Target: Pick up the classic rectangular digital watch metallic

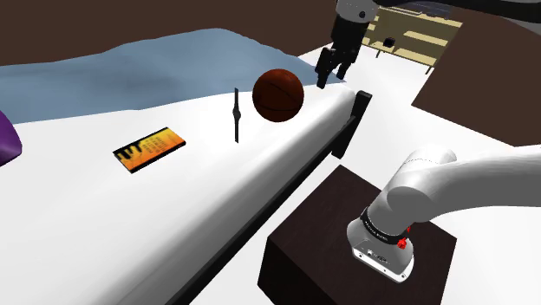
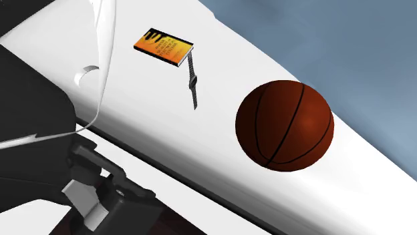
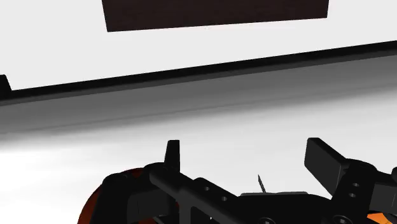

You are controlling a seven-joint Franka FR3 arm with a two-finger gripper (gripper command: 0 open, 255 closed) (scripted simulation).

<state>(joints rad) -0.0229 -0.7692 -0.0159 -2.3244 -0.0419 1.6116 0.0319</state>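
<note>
Although the orange-covered book (image 1: 149,147) at the left of the bed (image 1: 78,225) lies apart from the target, it marks the limit on that side: a claw that overshoots would likely shove it. Right of the book lies the digital watch (image 1: 236,114), a thin dark strip stretched out straight on the white bed cover, its small case at mid-length. It looks flat and slim, so fingers stopping short of the cover would probably shut above it, while fingers pressed too deep could dig into the bedding. A grip along the strap rather than across the case may let it slide out. Right of the watch sits the basketball (image 1: 278,94), near it but not touching, and that is the main hazard in my judgement. It stands between the watch and the claw (image 1: 334,74), which hangs farther right, toward the far end of the bed, its fingers wide apart with nothing between them. A straight, low path toward the watch would clip the ball, and a rolling ball could sweep the watch aside or off the bed.
</note>
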